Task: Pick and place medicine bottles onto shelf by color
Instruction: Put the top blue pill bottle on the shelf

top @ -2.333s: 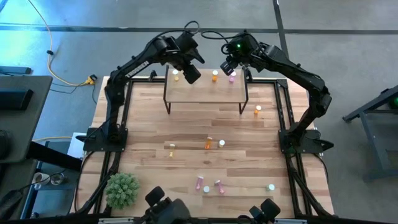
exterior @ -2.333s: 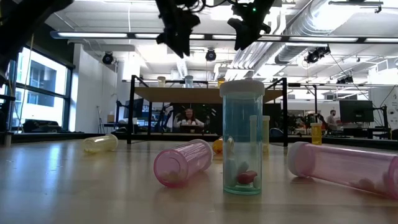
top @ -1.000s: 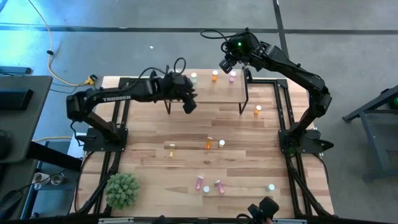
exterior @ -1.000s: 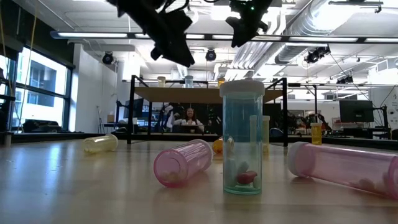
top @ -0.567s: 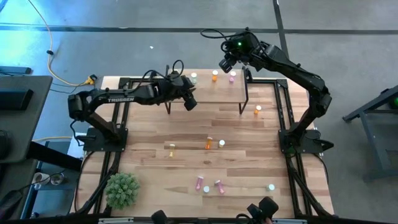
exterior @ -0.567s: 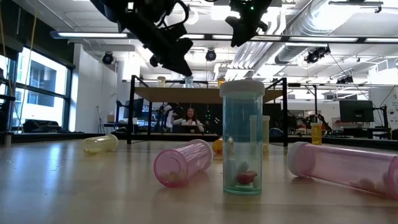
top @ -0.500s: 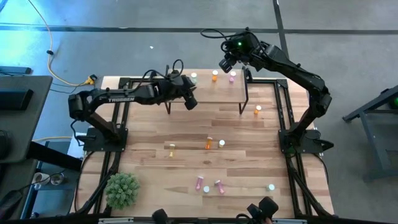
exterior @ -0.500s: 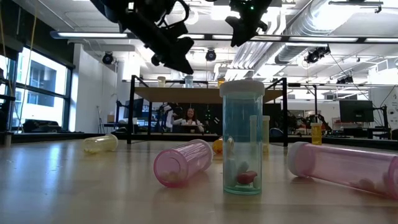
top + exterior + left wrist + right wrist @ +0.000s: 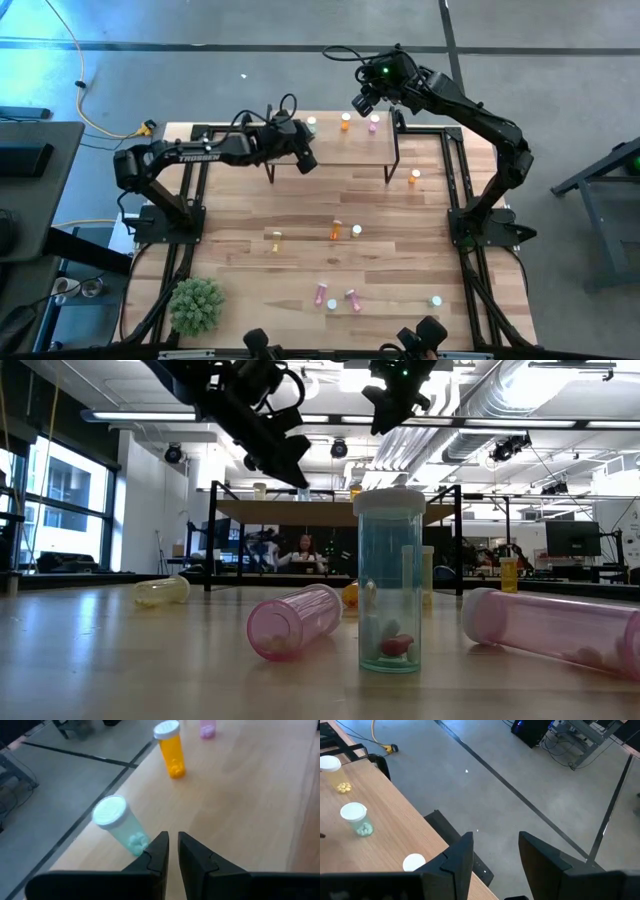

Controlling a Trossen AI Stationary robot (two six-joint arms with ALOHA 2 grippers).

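Shelf (image 9: 340, 150) at table's far edge, long axis across table. On it, upright, caps up: green bottle (image 9: 120, 825), orange bottle (image 9: 171, 750), pink bottle (image 9: 207, 727). More bottles scattered on tabletop (image 9: 300, 210); in low view pink one (image 9: 295, 622) lies on side, teal one (image 9: 390, 580) stands.

Left arm reaches in from left, nearly horizontal; left gripper (image 9: 171, 851) over shelf, fingers pressed together, empty, green bottle just beside tips.

Right gripper (image 9: 495, 851) above shelf's far right end, fingers spread, empty.
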